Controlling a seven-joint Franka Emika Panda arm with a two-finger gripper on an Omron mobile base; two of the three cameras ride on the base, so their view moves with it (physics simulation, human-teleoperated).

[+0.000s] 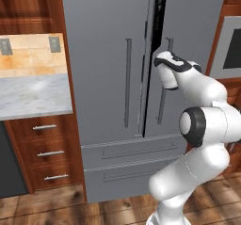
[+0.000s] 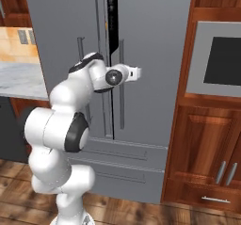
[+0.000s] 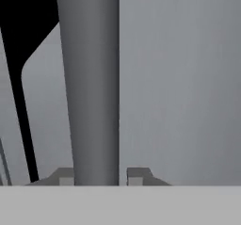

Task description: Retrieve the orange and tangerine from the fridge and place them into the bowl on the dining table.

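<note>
Up close in the hand view, the fingers (image 3: 136, 177) pinch the right door's bar handle (image 3: 92, 85). The base views show the tall grey fridge (image 1: 108, 78) dead ahead, a dark gap between its doors.

Wooden plank floor (image 1: 52, 201), grey fridge (image 1: 103, 54) standing on it, wooden cabinets (image 2: 207, 158) alongside

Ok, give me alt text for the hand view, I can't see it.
The gripper is shut on the fridge's vertical bar handle, one fingertip either side. Behind lies the grey door, with a dark gap at the left.
</note>
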